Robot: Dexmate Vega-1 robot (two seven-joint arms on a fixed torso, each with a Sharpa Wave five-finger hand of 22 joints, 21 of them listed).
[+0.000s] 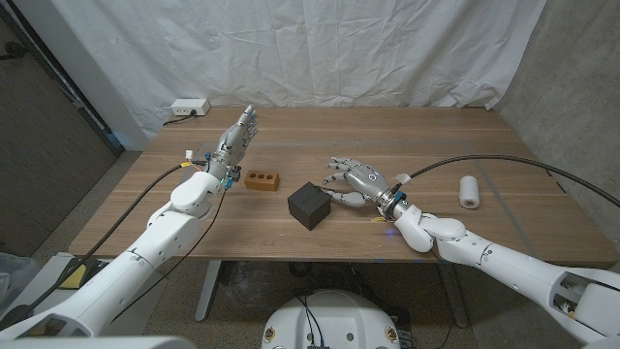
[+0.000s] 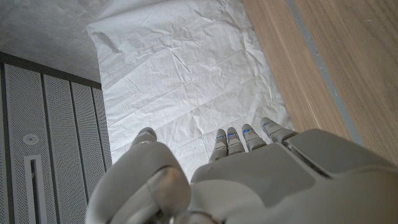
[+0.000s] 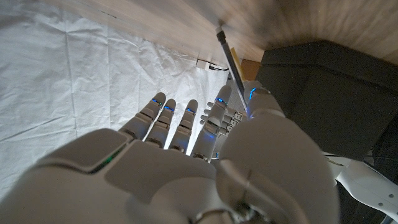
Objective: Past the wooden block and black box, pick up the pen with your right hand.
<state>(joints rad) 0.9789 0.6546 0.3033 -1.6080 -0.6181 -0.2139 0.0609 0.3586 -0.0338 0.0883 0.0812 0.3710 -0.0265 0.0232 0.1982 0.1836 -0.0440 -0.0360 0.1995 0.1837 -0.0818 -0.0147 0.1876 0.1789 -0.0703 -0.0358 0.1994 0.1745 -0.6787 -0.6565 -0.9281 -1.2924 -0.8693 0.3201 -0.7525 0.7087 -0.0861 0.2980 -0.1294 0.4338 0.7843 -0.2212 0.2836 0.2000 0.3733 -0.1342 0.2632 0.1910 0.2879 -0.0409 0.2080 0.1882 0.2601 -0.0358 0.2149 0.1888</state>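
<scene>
Pen (image 3: 231,57) is the thing I want, and I see it from my right wrist as a thin dark stick between my thumb and finger, held up off the wood beside the box (image 3: 323,93). From the head view it is too small to make out. My right hand (image 1: 356,178) is over the table, close to the right of the box and a little behind it, palm down, with its fingers apart and reaching mostly to the left. It holds the pen. The block (image 1: 262,179) sits to the left of the box, near my left hand (image 1: 235,142). That hand is up in the air with its fingers straight and close together, and it holds nothing. A white roll (image 1: 469,191) lies well off to the right, out of my way. I think I am at the grabbing step, and the pen is already between my thumb and finger. Next I need to keep my thumb and finger on each side of the pen and pinch it. The pen is thin and can roll away, so I should go slow. I should also keep clear of the box, since it is so close to my thumb.
</scene>
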